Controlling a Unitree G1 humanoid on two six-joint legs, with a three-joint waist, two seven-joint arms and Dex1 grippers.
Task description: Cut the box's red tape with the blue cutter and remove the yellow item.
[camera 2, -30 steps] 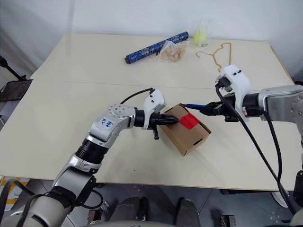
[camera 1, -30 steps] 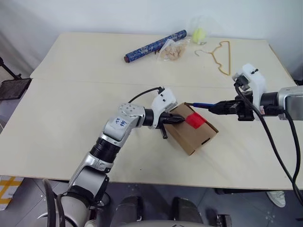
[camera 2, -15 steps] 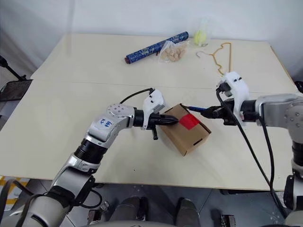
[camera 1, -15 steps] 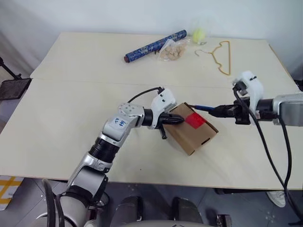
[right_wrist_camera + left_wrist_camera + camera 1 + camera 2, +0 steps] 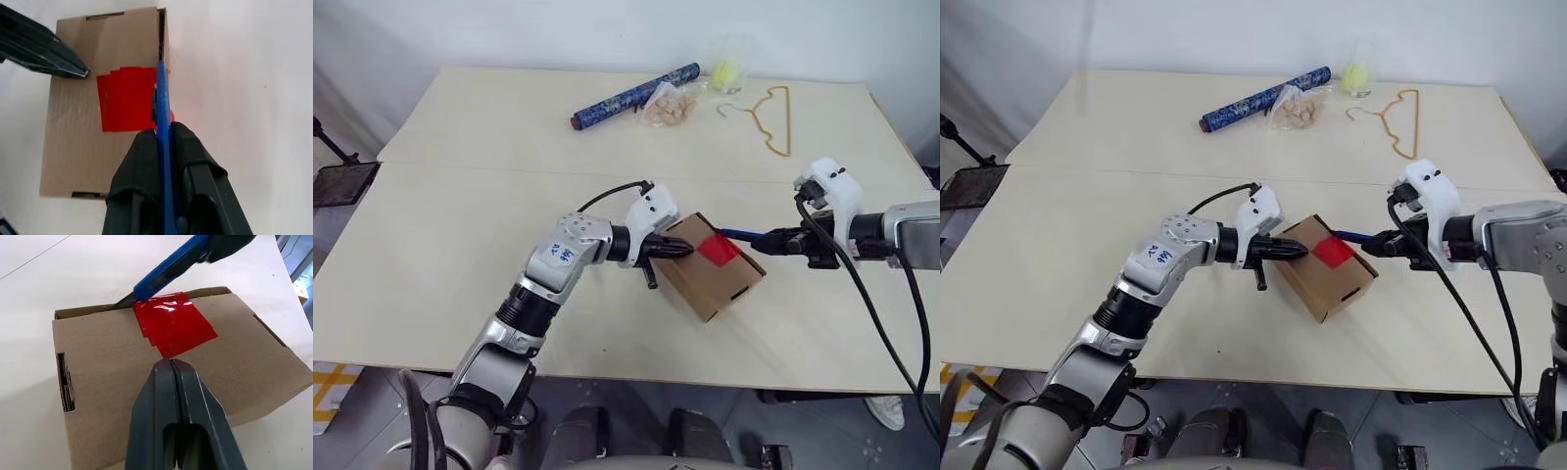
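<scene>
A pale wooden bench (image 5: 460,215) stands before a white wall. On it the box (image 5: 710,269) lies with the red tape (image 5: 717,249) on its top face. The blue cutter (image 5: 744,235) reaches from the right end effector (image 5: 793,240), whose fingers are clamped on its handle; its blade tip rests at the box's top edge, right by the tape's far side. The left end effector (image 5: 677,250), its fingers (image 5: 166,396) pressed fully together and holding nothing, bears on the box top with its tip at the tape's near edge. Well beyond both end effectors, at the bench's far side, lie a dark blue patterned roll (image 5: 634,94), a clear bag of tan pieces (image 5: 669,106), a yellow-green ball in a clear cup (image 5: 725,70) and a tan wire hanger (image 5: 770,117).
</scene>
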